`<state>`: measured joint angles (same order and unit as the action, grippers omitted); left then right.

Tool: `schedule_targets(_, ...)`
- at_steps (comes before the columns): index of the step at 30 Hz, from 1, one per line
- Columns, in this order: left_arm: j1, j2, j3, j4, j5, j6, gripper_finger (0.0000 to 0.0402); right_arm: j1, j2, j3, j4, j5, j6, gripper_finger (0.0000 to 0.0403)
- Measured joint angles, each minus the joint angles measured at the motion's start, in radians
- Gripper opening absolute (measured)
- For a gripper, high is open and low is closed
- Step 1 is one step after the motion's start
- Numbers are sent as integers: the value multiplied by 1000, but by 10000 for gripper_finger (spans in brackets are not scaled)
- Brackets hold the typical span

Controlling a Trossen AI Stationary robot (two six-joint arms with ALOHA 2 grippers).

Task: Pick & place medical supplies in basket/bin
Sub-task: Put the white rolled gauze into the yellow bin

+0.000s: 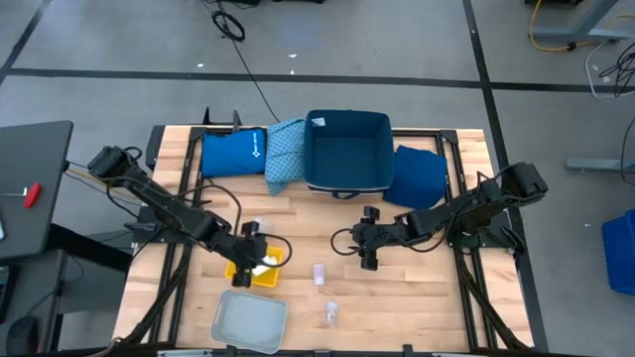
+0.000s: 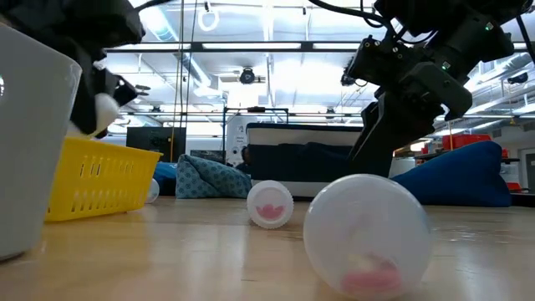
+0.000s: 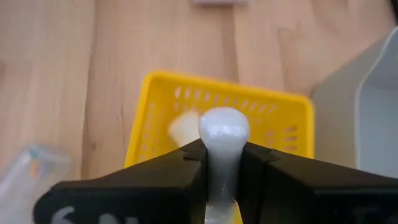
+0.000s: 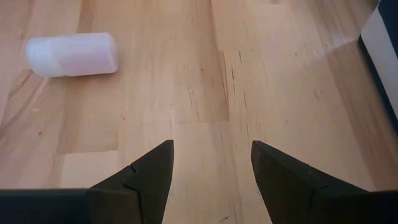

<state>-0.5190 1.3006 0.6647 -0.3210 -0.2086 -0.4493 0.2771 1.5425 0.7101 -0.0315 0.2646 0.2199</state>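
Observation:
A white tube (image 3: 224,127) is held over the yellow basket (image 3: 273,118), with my left gripper (image 3: 222,163) shut on it. Another white piece (image 3: 183,127) lies inside the basket. My right gripper (image 4: 211,163) stands open above bare wood at the table's middle (image 1: 369,256), with nothing between its fingers. Two clear vials (image 1: 319,273) (image 1: 330,314) lie on their sides on the table near it; one vial (image 4: 71,55) shows in the right wrist view. A teal patterned cloth (image 1: 283,154) and a dark blue cloth (image 1: 417,174) lie at the back, on either side of the blue bin (image 1: 347,183). My left gripper pinches the white tube between its two fingers (image 3: 186,163), which lie across it. The tube's rounded end (image 3: 224,124) sticks out past the fingertips. The fingers slant down from the table's left side. The tube hangs clear, above the basket's open top.
A grey tray (image 1: 248,322) sits at the near edge, right beside the basket. A blue pouch (image 1: 233,154) lies at the back left. A small clear packet (image 1: 256,226) lies on the wood beyond the basket. Bare wood lies between the two arms.

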Motion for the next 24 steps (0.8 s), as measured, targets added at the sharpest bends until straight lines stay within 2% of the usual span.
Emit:
schedule_targets(17, 0, 1, 0, -58, 131, -34, 49, 0, 0, 0, 1, 0, 0, 221)
schedule_targets(24, 1, 1, 0, -56, 133, -41, 143, 0, 0, 0, 1, 0, 0, 221)
